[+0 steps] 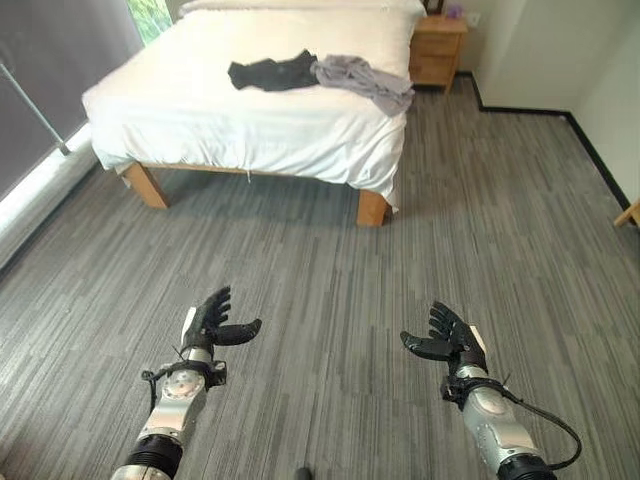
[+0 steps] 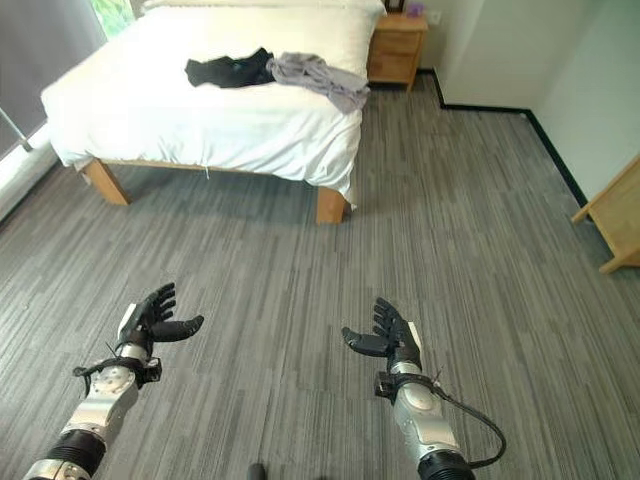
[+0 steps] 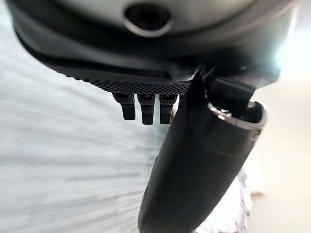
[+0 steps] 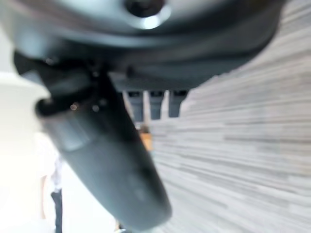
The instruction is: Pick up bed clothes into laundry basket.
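Note:
A black garment (image 1: 272, 72) and a grey garment (image 1: 366, 82) lie crumpled side by side on the white bed (image 1: 200, 110) at the far end of the room. My left hand (image 1: 208, 325) hovers over the grey floor well short of the bed, fingers straight and thumb out, holding nothing. My right hand (image 1: 452, 340) hangs level with it on the other side, also open and empty. The left wrist view shows the left fingers (image 3: 142, 108) straight beside the thumb; the right wrist view shows the right fingers (image 4: 155, 104) the same way.
A wooden nightstand (image 1: 438, 50) stands beside the bed's far right corner. A wooden furniture corner (image 2: 615, 225) juts in at the right wall. Grey striped flooring (image 1: 320, 270) stretches between me and the bed. A window (image 1: 150, 15) lies at the far left.

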Robot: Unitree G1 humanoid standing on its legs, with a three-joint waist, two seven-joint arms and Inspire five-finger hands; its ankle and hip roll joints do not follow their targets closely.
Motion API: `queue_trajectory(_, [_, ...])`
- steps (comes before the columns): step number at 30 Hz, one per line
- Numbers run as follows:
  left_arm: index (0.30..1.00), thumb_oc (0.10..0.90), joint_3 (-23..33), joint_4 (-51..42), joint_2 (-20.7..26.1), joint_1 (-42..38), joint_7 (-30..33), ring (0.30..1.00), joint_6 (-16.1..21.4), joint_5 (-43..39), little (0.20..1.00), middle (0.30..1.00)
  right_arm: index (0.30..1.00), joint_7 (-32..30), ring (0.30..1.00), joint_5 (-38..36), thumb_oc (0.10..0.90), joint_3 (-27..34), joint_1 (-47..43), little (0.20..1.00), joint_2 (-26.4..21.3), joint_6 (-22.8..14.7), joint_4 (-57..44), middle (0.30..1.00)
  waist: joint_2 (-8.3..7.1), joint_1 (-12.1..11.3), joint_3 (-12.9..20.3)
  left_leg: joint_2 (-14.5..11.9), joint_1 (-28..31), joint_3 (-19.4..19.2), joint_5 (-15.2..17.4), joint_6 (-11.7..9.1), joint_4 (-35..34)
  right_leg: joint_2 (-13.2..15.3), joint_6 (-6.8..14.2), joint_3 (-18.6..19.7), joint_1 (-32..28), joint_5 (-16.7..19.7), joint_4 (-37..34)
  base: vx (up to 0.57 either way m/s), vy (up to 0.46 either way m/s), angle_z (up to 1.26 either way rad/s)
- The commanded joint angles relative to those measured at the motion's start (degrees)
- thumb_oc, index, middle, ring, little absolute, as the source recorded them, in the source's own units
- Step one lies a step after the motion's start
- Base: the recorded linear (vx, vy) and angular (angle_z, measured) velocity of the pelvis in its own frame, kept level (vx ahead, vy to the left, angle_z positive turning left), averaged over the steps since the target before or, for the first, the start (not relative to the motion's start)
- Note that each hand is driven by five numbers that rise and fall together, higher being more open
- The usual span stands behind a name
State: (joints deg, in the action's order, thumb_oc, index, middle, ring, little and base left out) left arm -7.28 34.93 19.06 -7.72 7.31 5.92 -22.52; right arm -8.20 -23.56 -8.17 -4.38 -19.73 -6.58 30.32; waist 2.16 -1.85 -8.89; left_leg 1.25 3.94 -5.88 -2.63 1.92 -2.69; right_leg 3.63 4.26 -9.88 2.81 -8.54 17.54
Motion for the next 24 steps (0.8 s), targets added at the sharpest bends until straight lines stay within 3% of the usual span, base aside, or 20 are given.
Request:
queue_trajectory(1, [0.900, 0.800, 2.86, -4.71, 2.75, -3.24, 0.76, 0.900, 4.34, -0.74, 0.900, 0.900, 0.900, -2.64, 0.900, 4.22, 0.800, 3.35, -0.60, 0.900, 1.68, -5.37, -9.26, 0.900, -3.09, 1.40, -0.76, 1.10, 2.70, 1.43, 5.28, 0.50, -2.31, 10.25, 6.82, 5.57, 8.63, 15.14, 11.37, 0.17, 0.145, 0.11])
queue_trajectory(3, [0.900, 0.800, 3.09, -5.69, 3.38, -3.44, 0.85, 0.900, 4.62, 0.27, 0.900, 0.900, 0.900, -2.58, 0.900, 6.13, 0.800, 3.25, -0.25, 0.900, 1.63, -5.38, -9.80, 0.900, -3.71, 2.56, -1.68, 0.74, 5.05, 1.30, 7.12, -0.19, -2.31, 11.27, 7.27, 4.18, 13.91, 16.30, 10.19, 0.28, 0.001, 0.11])
queue_trajectory(4, [0.900, 0.800, 3.25, -6.47, 3.75, -3.52, 0.84, 0.900, 4.74, 0.51, 0.900, 0.900, 0.900, -2.31, 0.900, 6.46, 0.800, 3.21, -0.12, 0.900, 1.59, -5.23, -10.68, 0.900, -4.10, 3.58, -1.77, 0.54, 6.44, 1.46, 8.62, -0.93, -2.31, 11.63, 7.31, 2.43, 15.36, 16.30, 5.63, 0.27, -0.058, -0.08])
queue_trajectory(5, [0.900, 0.800, 3.27, -6.48, 3.75, -3.50, 0.84, 0.900, 4.73, 0.51, 0.900, 0.900, 0.900, -2.31, 0.900, 6.47, 0.800, 3.20, -0.10, 0.900, 1.59, -5.22, -10.70, 0.900, -4.03, 3.66, -1.82, 0.46, 6.52, 1.54, 8.65, -0.94, -2.31, 11.59, 7.30, 2.30, 15.19, 16.29, 5.56, 0.49, -0.177, -0.04])
queue_trajectory(6, [0.900, 0.800, 3.05, -7.58, 5.18, -4.68, 0.61, 0.900, 5.34, 0.41, 0.900, 0.900, 0.900, -2.15, 0.900, 5.93, 0.800, 4.31, 0.07, 0.900, 0.76, -5.59, -11.61, 0.900, -5.41, 6.21, -1.81, 0.54, 9.49, 2.90, 11.49, -2.78, -2.31, 11.43, 7.91, 1.19, 18.17, 17.71, -5.60, 0.51, -0.191, 0.01])
queue_trajectory(7, [0.900, 0.800, 2.35, -7.03, 5.72, -6.13, 0.57, 0.900, 5.73, 0.62, 0.900, 0.900, 0.900, -2.71, 0.900, 5.80, 0.800, 4.47, -0.29, 0.900, 0.61, -5.82, -11.11, 0.900, -4.79, 7.87, -2.08, -0.99, 11.36, 4.27, 13.12, -3.66, -2.31, 9.76, 8.58, 0.13, 17.90, 19.76, -12.26, 0.67, -0.241, 0.21])
queue_trajectory(9, [0.900, 0.800, 1.77, -6.66, 5.95, -7.38, 0.65, 0.900, 5.92, 0.93, 0.900, 0.900, 0.900, -3.05, 0.900, 5.85, 0.800, 4.33, -0.91, 0.900, 0.46, -5.89, -10.96, 0.900, -4.75, 8.80, -2.11, -1.88, 12.48, 4.93, 13.99, -4.44, -2.31, 9.29, 9.11, -0.82, 18.25, 21.50, -16.09, 0.43, -0.149, 0.42])
queue_trajectory(10, [0.900, 0.800, 1.43, -6.77, 5.77, -9.42, 1.02, 0.900, 6.29, 1.65, 0.900, 0.900, 0.900, -3.71, 0.900, 6.71, 0.800, 4.30, -2.22, 0.900, 0.59, -6.13, -11.21, 0.900, -5.03, 10.00, -1.28, -3.68, 15.24, 5.19, 15.89, -6.18, -2.31, 10.45, 10.25, -5.24, 21.03, 24.33, -21.18, 0.50, -0.199, 0.55])
queue_trajectory(11, [0.900, 0.800, 1.21, -7.45, 5.76, -9.53, 1.22, 0.900, 6.43, 2.08, 0.900, 0.900, 0.900, -3.82, 0.900, 7.21, 0.800, 4.31, -2.29, 0.900, 0.31, -5.92, -11.81, 0.900, -5.15, 10.49, -0.76, -4.22, 16.10, 5.52, 16.40, -6.63, -2.31, 10.52, 10.30, -5.09, 21.01, 24.77, -20.79, 0.69, -0.248, 0.57])
queue_trajectory(12, [0.900, 0.800, 1.07, -8.06, 5.56, -9.49, 1.36, 0.900, 6.56, 1.99, 0.900, 0.900, 0.900, -3.74, 0.900, 7.48, 0.800, 4.36, -1.85, 0.900, 0.12, -5.89, -12.58, 0.900, -5.28, 11.31, 0.04, -4.62, 17.45, 6.41, 16.18, -6.72, -2.31, 9.80, 9.79, -3.61, 20.58, 24.96, -19.33, 0.55, -0.170, 0.48])
queue_trajectory(13, [0.900, 0.800, 0.93, -9.44, 5.18, -9.19, 0.79, 0.900, 6.76, 1.36, 0.900, 0.900, 0.900, -3.22, 0.900, 7.18, 0.800, 4.72, -1.04, 0.900, -0.17, -6.01, -13.61, 0.900, -4.77, 11.90, 0.97, -6.07, 19.19, 7.13, 13.86, -7.42, -2.31, 8.83, 8.97, -2.65, 20.00, 24.61, -17.42, 0.59, -0.188, 0.59])
queue_trajectory(15, [0.900, 0.800, 0.68, -10.17, 3.46, -7.38, 0.54, 0.900, 6.81, -0.24, 0.900, 0.900, 0.900, -2.30, 0.900, 6.32, 0.800, 4.31, 0.37, 0.900, -0.93, -6.37, -14.29, 0.900, -2.82, 12.02, 1.91, -9.76, 17.45, 6.84, 6.65, -9.06, 7.46, 6.20, 6.25, -3.11, 18.31, 22.79, -14.89, 0.46, -0.183, 0.62])
queue_trajectory(16, [0.900, 0.800, 0.68, -10.19, 3.45, -7.35, 0.55, 0.900, 6.80, -0.23, 0.900, 0.900, 0.900, -2.29, 0.900, 6.31, 0.800, 4.30, 0.40, 0.900, -0.95, -6.36, -14.32, 0.900, -2.96, 12.27, 2.08, -9.65, 17.17, 7.13, 6.43, -9.13, 7.42, 6.45, 6.17, -3.25, 18.46, 22.85, -14.90, 0.64, -0.386, 0.24])
queue_trajectory(17, [0.900, 0.800, 0.31, -10.94, 1.93, -5.54, 0.31, 0.900, 5.92, -0.96, 0.900, 0.900, 0.900, -1.10, 0.900, 5.35, 0.800, 3.68, 1.61, 0.900, -2.09, -6.01, -14.85, 0.900, -3.61, 11.72, 2.41, -11.51, 10.06, 7.25, -6.97, -9.55, 28.54, 3.70, 1.77, -2.34, 13.10, 18.86, -13.00, 0.87, -0.681, -0.08])
queue_trajectory(18, [0.900, 0.800, 1.33, -12.35, 1.33, -4.45, -0.41, 0.900, 5.69, -2.15, 0.900, 0.900, 0.900, -0.44, 0.900, 3.95, 0.800, 3.70, 2.05, 0.900, -3.07, -5.94, -16.93, 0.900, -6.62, 9.48, 0.80, -10.76, -0.63, 5.70, -10.07, -9.14, 47.61, 2.96, -2.24, -1.45, 6.56, 15.75, -14.56, 0.86, -0.675, -0.07])
queue_trajectory(19, [0.900, 0.800, 1.30, -12.36, 1.38, -4.48, -0.42, 0.900, 5.67, -2.16, 0.900, 0.900, 0.900, -0.42, 0.900, 3.94, 0.800, 3.76, 2.06, 0.900, -3.03, -5.92, -16.97, 0.900, -6.80, 9.63, 0.88, -10.56, -1.12, 5.91, -10.15, -9.09, 47.95, 3.19, -2.28, -1.56, 6.74, 15.92, -14.62, 0.63, -0.472, -0.31])
queue_trajectory(20, [0.900, 0.800, 1.94, -12.47, 0.70, -3.58, -0.25, 0.900, 5.78, -2.54, 0.900, 0.900, 0.900, -0.16, 0.900, 4.17, 0.800, 3.61, 2.25, 0.900, -3.69, -5.91, -17.38, 0.900, -7.70, 7.30, 0.00, -7.15, -5.84, 6.39, -7.71, -7.53, 52.68, 2.33, -3.39, 0.02, 3.69, 13.62, -15.06, 0.42, -0.189, -0.59])
queue_trajectory(21, [0.900, 0.800, 1.81, -12.84, 0.48, -3.50, -0.30, 0.900, 5.79, -2.81, 0.900, 0.900, 0.900, -0.26, 0.900, 4.61, 0.800, 3.58, 1.82, 0.900, -4.40, -5.71, -17.67, 0.900, -8.00, 5.80, -0.94, -6.23, -11.29, 5.54, -5.71, -7.26, 54.66, 2.00, -3.27, 1.12, 0.60, 12.53, -15.94, 0.64, -0.217, -0.92])
queue_trajectory(22, [0.900, 0.800, 2.01, -12.91, 0.13, -3.56, 0.20, 0.900, 5.71, -3.14, 0.900, 0.900, 0.900, -0.51, 0.900, 4.51, 0.800, 3.39, 0.89, 0.900, -4.74, -5.33, -17.20, 0.900, -7.89, 4.15, -1.27, -5.61, -15.85, 4.36, -4.76, -6.72, 53.42, 1.57, -3.08, 1.99, -1.85, 11.86, -16.76, 0.66, -0.131, -0.55])
queue_trajectory(24, [0.900, 0.800, 2.69, -14.17, -0.09, -2.69, -0.25, 0.900, 6.23, -4.72, 0.900, 0.900, 0.900, -0.39, 0.900, 3.08, 0.800, 2.62, -1.64, 0.900, -4.57, -5.27, -16.55, 0.900, -6.85, 0.51, -1.28, -6.49, -21.32, 1.79, -4.57, -6.82, 44.09, 0.67, -2.46, 2.85, -7.50, 9.20, -18.19, 0.71, -0.018, -0.41])
